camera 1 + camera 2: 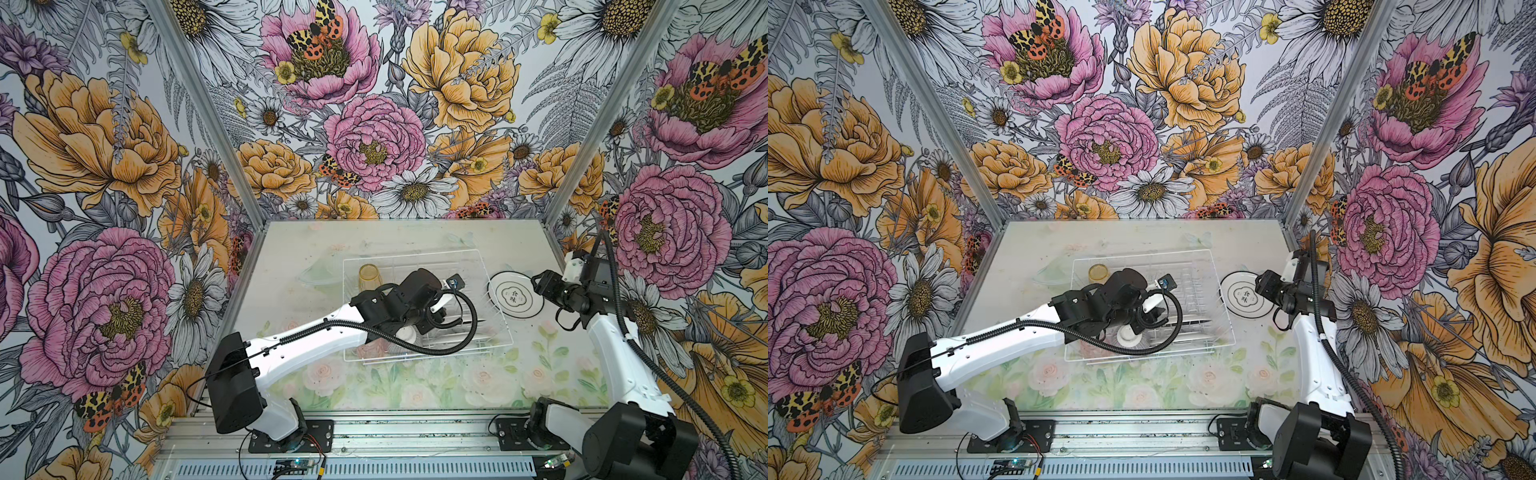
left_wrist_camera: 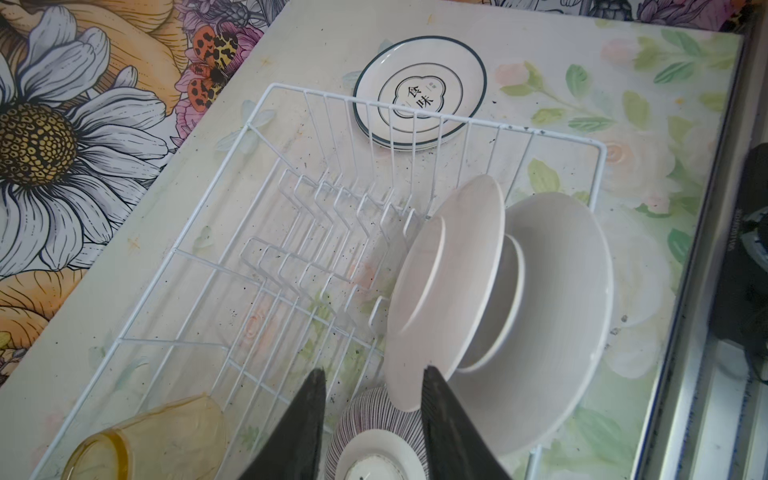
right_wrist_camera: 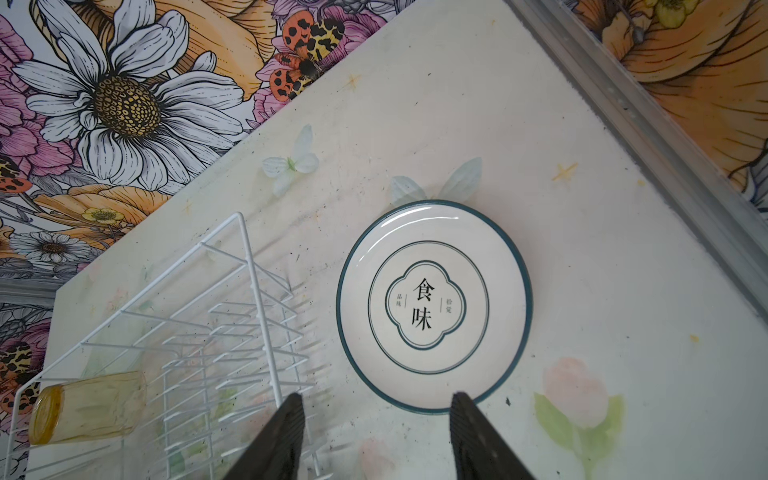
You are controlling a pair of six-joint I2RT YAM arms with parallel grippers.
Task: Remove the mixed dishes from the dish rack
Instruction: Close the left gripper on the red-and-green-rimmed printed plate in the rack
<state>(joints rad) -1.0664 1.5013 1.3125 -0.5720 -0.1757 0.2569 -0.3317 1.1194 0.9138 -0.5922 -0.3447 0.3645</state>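
Note:
The dish rack (image 2: 291,89) is a white wire basket in mid table (image 1: 415,253). Two white plates stand on edge in its prongs, a near one (image 2: 449,282) and a far one (image 2: 561,291). Below them a striped bowl (image 2: 374,415) lies upside down. An amber tumbler (image 2: 158,440) stands upside down at the rack's far left corner (image 1: 369,276). My left gripper (image 2: 374,372) is part open above the rack, with nothing between its fingers. My right gripper (image 3: 378,397) is open and empty beside a stack of dark-rimmed plates (image 3: 432,307) on the table.
The plate stack (image 1: 515,297) sits just right of the rack. A faint see-through thing (image 1: 316,276) lies on the table left of the rack. Flowered walls close in the table at the back and both sides. A metal rail (image 1: 374,432) runs along the front.

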